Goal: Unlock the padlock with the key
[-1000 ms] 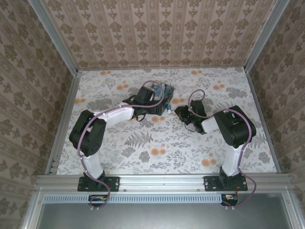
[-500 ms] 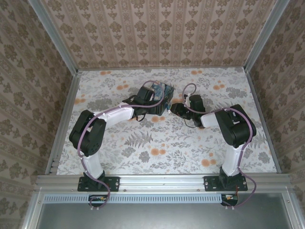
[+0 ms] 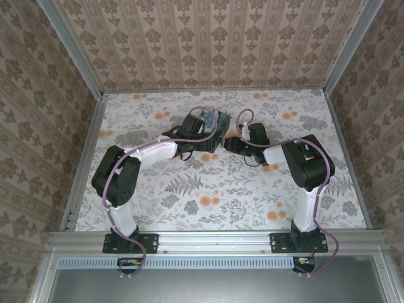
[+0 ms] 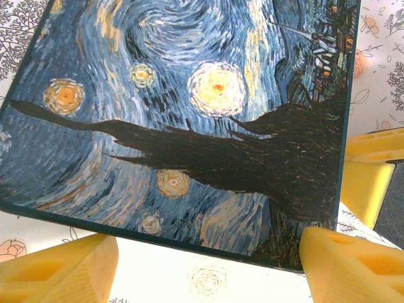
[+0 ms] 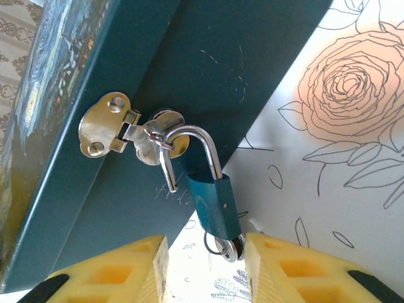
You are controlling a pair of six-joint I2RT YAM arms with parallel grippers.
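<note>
Loosely hung padlock (image 5: 214,207) — shackle (image 5: 201,134) open, right gripper (image 5: 205,245) flanking

No text, label, brand, number or sign can be read. Faint scratched marks are seen on the tin box (image 5: 265,57), at nine o'clock of the padlock (image 5: 213,203), but nothing legible is made out.

Blk/white arms (image 3: 154,151) w/ purple cables (image 3: 242,115); yellow tool fingers (image 5: 107,278) (wedge-shaped, hollowed).

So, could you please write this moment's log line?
padlock: shackle open, on tin box hasp | key: in padlock | right tool: open, flanking key
</note>
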